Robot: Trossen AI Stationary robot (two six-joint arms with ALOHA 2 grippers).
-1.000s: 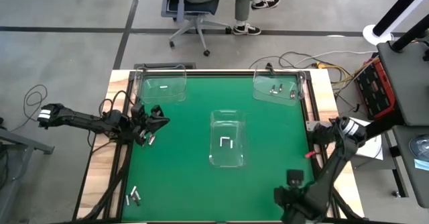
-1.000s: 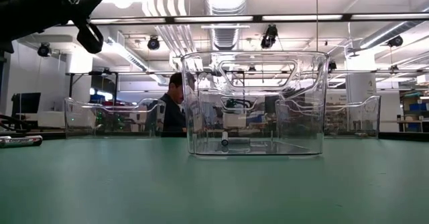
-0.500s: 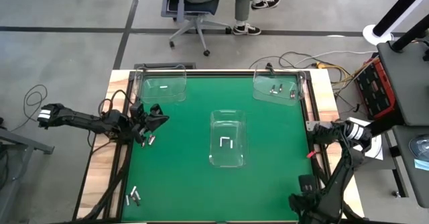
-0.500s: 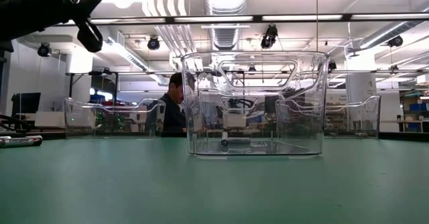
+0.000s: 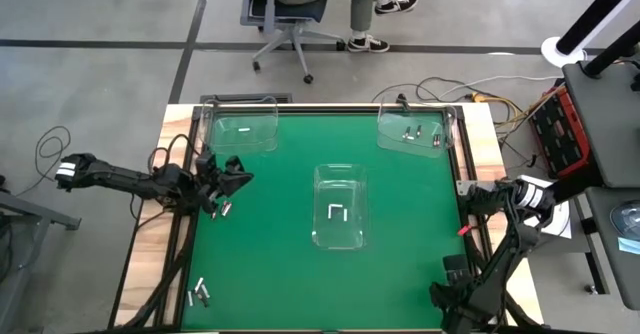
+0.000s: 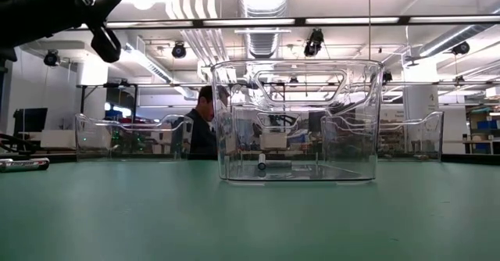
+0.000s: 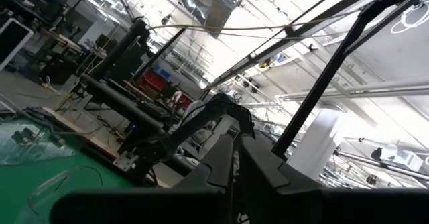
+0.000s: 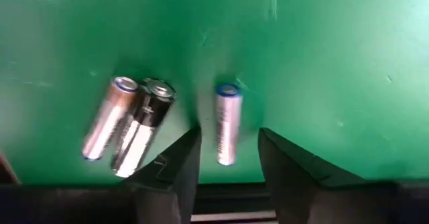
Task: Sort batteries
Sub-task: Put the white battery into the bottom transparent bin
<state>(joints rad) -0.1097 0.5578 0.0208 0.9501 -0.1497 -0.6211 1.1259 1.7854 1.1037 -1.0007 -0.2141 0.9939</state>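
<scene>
Right pincer (image 5: 452, 304) cut off by the edge.

batteries (image 5: 201, 294): small silvery cylinders | lying flat | scattered: mat, bins

A: what do the arms look like?
B: both dark, jointed. left arm (image 5: 120, 180) has a white band near its base, right arm (image 5: 500, 254) a white collar and red spot, black cables.

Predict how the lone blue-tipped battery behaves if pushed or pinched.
The battery lies on its side, a round cylinder, so it likely rolls if nudged. Its glossy casing looks rigid, possibly slippery in the right tool.
</scene>
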